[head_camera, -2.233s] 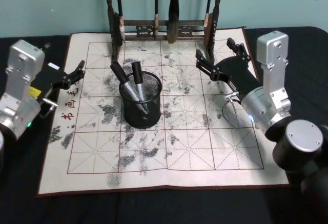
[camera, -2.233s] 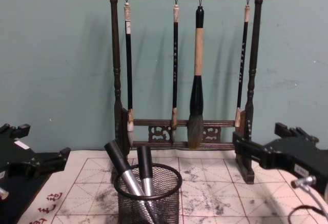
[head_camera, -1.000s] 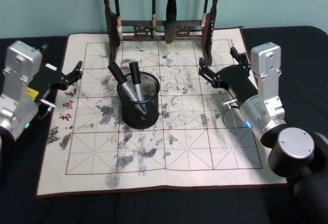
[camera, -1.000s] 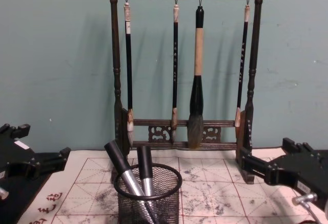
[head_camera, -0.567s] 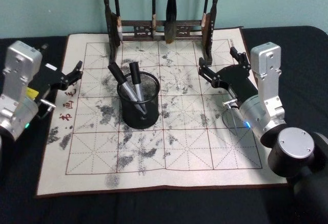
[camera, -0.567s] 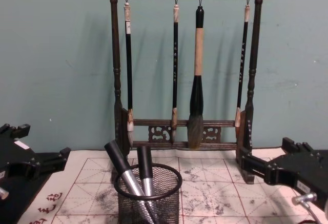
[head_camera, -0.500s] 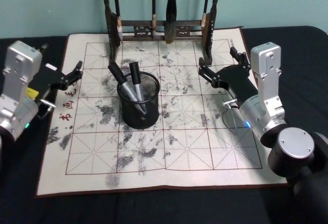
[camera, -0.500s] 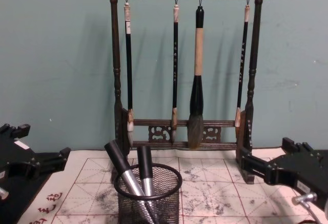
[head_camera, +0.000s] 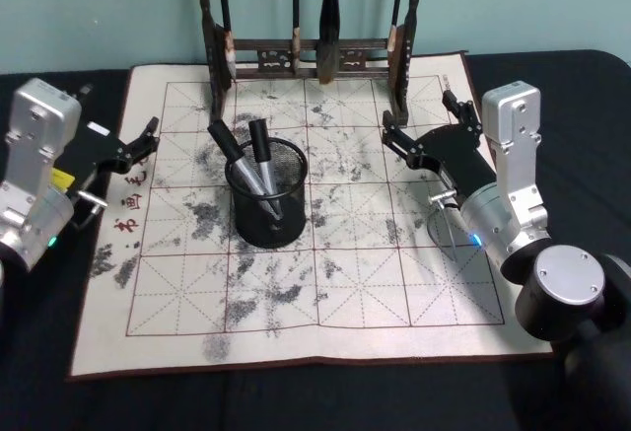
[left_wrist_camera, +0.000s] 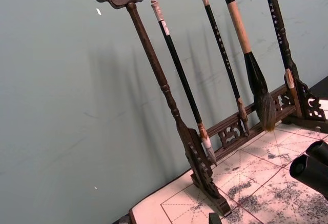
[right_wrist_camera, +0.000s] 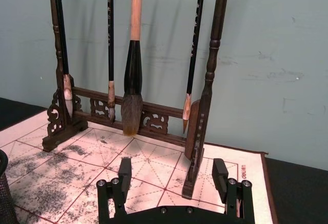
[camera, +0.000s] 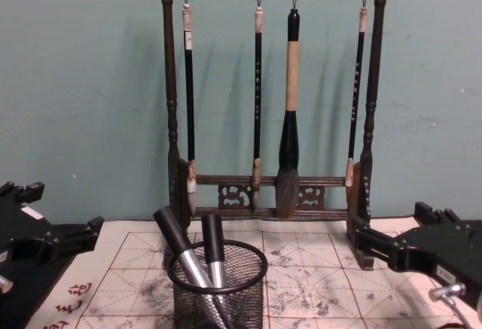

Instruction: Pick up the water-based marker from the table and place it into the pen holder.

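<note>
Teal wall behind; two markers (head_camera: pixel 254 160) are seen standing in the pen holder (head_camera: pixel 269 194) mid-mat. Right gripper (head_camera: pixel 424 127) and left gripper (head_camera: pixel 148 137) are spread, empty. Placement judged done; retreat is called for.

Black mesh pen holder (head_camera: pixel 269 192); whitish red-gridded, ink-stained mat (head_camera: pixel 345 283).

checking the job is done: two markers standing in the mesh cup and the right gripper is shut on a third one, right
Not quite. Two markers do stand in the mesh cup, but the right gripper is open and empty, hovering over the mat beside the brush rack. The head view and the right wrist view show its fingers apart with nothing between them.
</note>
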